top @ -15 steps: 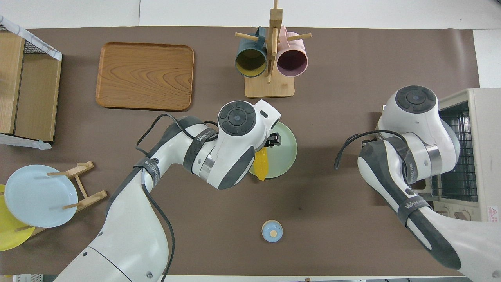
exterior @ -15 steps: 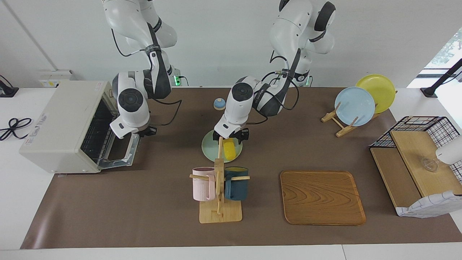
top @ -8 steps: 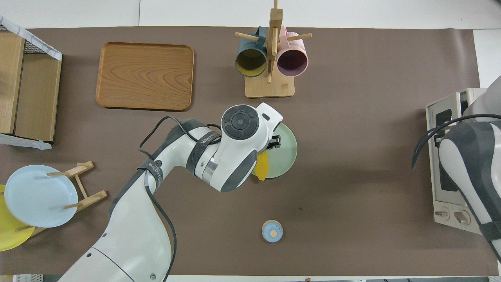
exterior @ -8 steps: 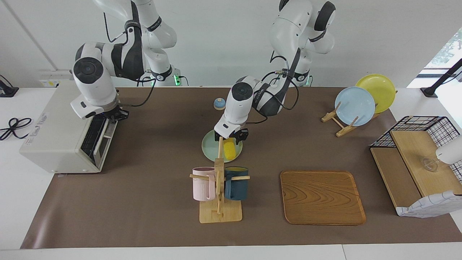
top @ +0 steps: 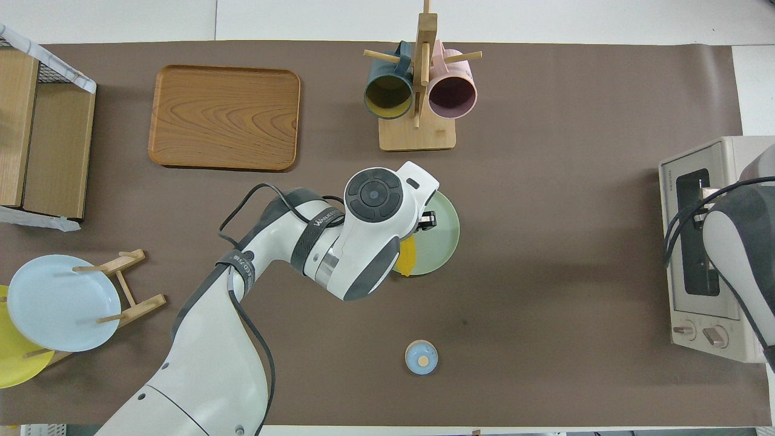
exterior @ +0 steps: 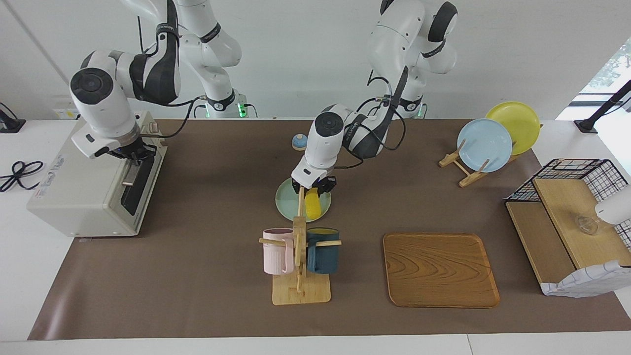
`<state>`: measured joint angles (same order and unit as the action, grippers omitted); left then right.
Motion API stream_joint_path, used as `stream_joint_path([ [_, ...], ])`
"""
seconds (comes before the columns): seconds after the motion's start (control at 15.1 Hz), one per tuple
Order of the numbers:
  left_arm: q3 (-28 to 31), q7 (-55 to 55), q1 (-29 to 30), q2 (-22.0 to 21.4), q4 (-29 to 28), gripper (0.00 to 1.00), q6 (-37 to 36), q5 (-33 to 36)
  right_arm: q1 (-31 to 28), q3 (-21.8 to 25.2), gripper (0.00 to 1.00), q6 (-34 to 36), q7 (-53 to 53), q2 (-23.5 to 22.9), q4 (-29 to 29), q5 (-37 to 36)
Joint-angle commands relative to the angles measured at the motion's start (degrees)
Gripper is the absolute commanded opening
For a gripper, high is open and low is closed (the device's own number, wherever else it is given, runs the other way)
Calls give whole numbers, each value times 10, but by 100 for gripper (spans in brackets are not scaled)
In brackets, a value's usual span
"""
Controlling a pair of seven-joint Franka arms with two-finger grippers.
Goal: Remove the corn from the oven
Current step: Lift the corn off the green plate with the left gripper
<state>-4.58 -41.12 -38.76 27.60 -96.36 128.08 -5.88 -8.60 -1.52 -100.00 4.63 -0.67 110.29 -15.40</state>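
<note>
The yellow corn [exterior: 312, 207] lies on a pale green plate [exterior: 287, 206] in the middle of the table, and shows in the overhead view [top: 407, 259] half under my left wrist. My left gripper [exterior: 313, 187] is low over the plate, closed on the corn's end nearer to the robots. The off-white oven [exterior: 74, 182] stands at the right arm's end of the table with its dark glass door shut, and also shows in the overhead view [top: 726, 175]. My right gripper [exterior: 132, 154] is at the top of the door by the handle.
A wooden mug rack [exterior: 299, 291] with a pink and a dark blue mug stands just farther from the robots than the plate. A wooden tray [exterior: 438, 268], a plate stand [exterior: 461, 170] with blue and yellow plates, a wire shelf [exterior: 567, 217] and a small blue knob [exterior: 299, 141] are also there.
My right gripper swung the oven door up from lying open to shut. My left gripper sank a little closer over the corn.
</note>
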Motion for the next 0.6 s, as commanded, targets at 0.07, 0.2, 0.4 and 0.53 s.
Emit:
stream_joint_path([
  [0.07, 15, 2, 51, -14, 88, 0, -122, -4, -5, -7, 39, 26, 14, 17, -40, 70],
  [0.2, 16, 6, 99, -20, 114, 0, -148, 9, -4, -8, 89, 48, 13, 19, -64, 129],
  [0.4, 17, 28, 138, -17, 127, 0, -146, 66, 7, -17, 100, 61, 6, 38, -64, 151],
  [0.53, 16, 82, 180, -10, 139, 0, -144, 61, 15, -19, 100, 66, -7, 40, -65, 151],
])
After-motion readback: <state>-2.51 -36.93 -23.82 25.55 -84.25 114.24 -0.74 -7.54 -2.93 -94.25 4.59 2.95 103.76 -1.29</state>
